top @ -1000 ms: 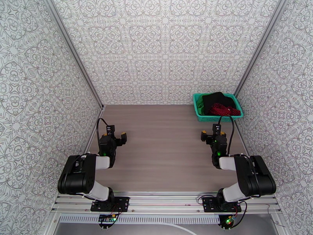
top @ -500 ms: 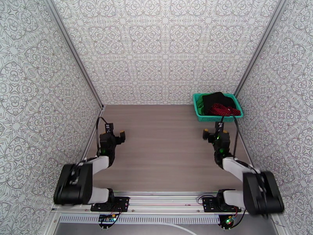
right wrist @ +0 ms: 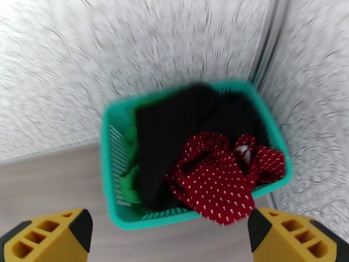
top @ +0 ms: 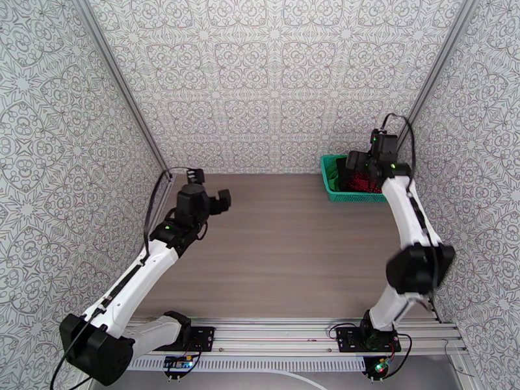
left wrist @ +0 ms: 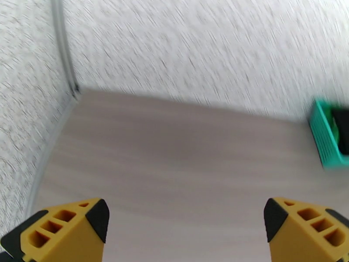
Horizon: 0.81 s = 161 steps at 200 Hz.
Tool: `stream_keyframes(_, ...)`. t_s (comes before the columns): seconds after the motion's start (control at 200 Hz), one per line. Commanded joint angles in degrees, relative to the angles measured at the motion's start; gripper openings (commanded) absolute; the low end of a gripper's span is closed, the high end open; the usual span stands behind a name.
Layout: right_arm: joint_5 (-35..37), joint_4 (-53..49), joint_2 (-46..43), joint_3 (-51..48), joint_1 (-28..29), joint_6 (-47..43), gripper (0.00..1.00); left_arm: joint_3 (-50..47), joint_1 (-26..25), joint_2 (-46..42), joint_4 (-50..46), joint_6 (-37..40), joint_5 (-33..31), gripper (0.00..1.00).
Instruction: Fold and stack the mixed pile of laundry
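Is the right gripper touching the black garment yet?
Apart. The right wrist view shows the right gripper open, its fingertips well clear of the black garment lying in the basket.

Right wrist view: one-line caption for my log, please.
Open right gripper above teal basket holding black garment, dotted red garment and green garment.

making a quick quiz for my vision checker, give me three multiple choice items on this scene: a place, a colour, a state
1. Where on the table is the teal mesh basket? A far right corner; B near left; C centre.
2. What colour is the dotted garment? A blue; B dark red; C yellow.
3. How is the right gripper? A shut on cloth; B shut on the rim; C open, empty.
1A, top view shows it there; 2B, seen atop the black garment; 3C, its fingers stand wide apart.
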Motion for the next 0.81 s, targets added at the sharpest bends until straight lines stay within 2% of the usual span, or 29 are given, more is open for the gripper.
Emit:
stream_keyframes(0.0, -2.5, -9.4, 10.0, 9.7, -0.6, -1.0, 0.97, 1.9, -2.3, 0.8, -7.2, -2.1, 0.5, 0.99)
stream_keyframes(0.06, -3.5, -10.0, 15.8, 15.7, -0.9, -1.5, 0.94, 1.3, -3.1, 1.2, -5.8, -2.1, 1.5, 0.98)
stream_keyframes(0.25, -5.5, -12.3, 28.5, 29.4, -1.0, -1.6, 0.91, 0.7, -4.0, 4.5, -3.1, -0.7, 2.2, 0.96)
stream_keyframes(0.385, -5.7, -9.4, 30.6, 28.8, -1.0, -0.4, 0.87, 1.3, -4.3, 7.4, -2.6, 0.8, 2.2, 0.95)
stream_keyframes(0.465, -6.2, -7.8, 31.3, 28.2, -1.1, 0.7, 0.79, 1.7, -4.3, 8.7, -2.6, 1.1, 2.2, 0.95)
stream_keyframes(0.51, -6.5, -7.1, 31.6, 28.2, -1.1, 1.3, 0.71, 1.8, -4.5, 9.2, -2.5, 1.1, 2.1, 0.94)
stream_keyframes(0.61, -8.6, -5.4, 31.6, 28.3, -1.2, 1.9, 0.38, 2.0, -5.0, 9.7, -2.6, 1.3, 1.9, 0.94)
stream_keyframes(0.64, -9.2, -5.1, 31.3, 28.3, -1.2, 1.9, 0.23, 2.1, -5.2, 9.7, -2.6, 1.3, 1.6, 0.94)
stream_keyframes(0.675, -9.2, -4.8, 30.7, 28.3, -1.2, 2.4, 0.00, 2.1, -5.5, 9.6, -2.8, 1.4, 1.4, 0.94)
stream_keyframes(0.745, -9.6, -3.2, 28.2, 27.5, -1.2, 2.4, 0.00, 2.4, -5.9, 9.2, -3.0, 1.5, 0.9, 0.94)
stream_keyframes(0.8, -11.3, -0.5, 24.6, 23.1, -1.2, 2.1, 0.00, 2.6, -6.4, 8.8, -3.1, 1.5, 0.6, 0.94)
